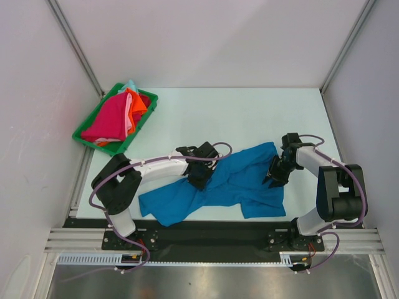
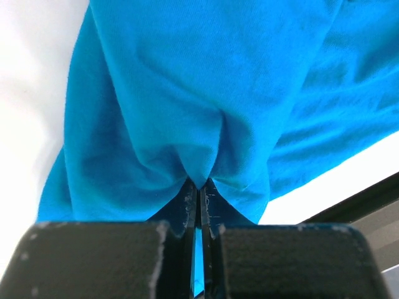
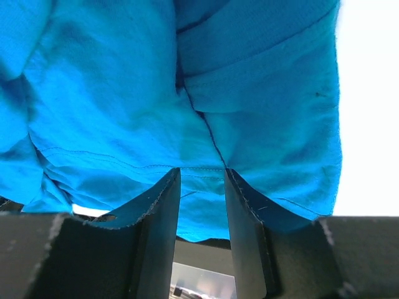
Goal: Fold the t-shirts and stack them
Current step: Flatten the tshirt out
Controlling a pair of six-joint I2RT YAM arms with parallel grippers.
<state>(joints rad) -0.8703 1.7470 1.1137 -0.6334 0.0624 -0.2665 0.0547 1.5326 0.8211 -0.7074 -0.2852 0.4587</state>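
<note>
A large bright blue t-shirt lies crumpled across the near part of the table. My left gripper sits on its left-centre part and is shut on a pinched fold of the blue t-shirt, the cloth puckering at the closed left gripper. My right gripper is at the shirt's right side; in the right wrist view the right gripper has its jaws apart, with the hem of the blue t-shirt lying between them. Magenta, orange and mint t-shirts are piled in the tray.
A green plastic tray stands at the back left of the table. Grey walls close in both sides and the back. The arm bases and a black rail run along the near edge.
</note>
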